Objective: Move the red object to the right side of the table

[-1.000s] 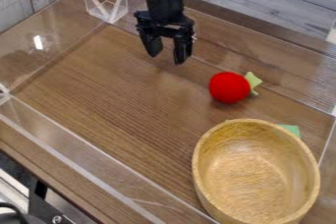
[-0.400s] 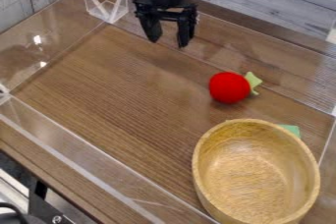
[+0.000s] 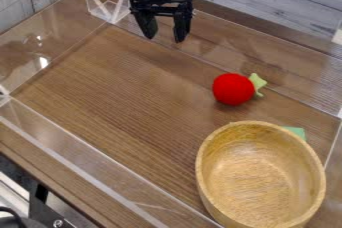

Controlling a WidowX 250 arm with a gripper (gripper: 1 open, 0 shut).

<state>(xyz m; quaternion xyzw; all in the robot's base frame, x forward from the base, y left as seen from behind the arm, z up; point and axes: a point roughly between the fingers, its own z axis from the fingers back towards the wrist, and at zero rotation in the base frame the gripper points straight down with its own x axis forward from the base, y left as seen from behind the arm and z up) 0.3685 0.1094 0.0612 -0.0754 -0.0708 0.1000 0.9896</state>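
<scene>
Fingers (image 3: 160, 34) have pulled back toward the far edge since earlier; they're spread, holding nothing. Red ball (image 3: 234, 89) sits on the right half of the counter (image 3: 114, 92), just beyond the wooden bowl (image 3: 259, 176). Risk: low approach clips bowl rim, ball rolls.

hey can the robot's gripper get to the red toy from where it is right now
Probably yes: the gripper looks open, and only bare table shows between it and the red toy.
</scene>
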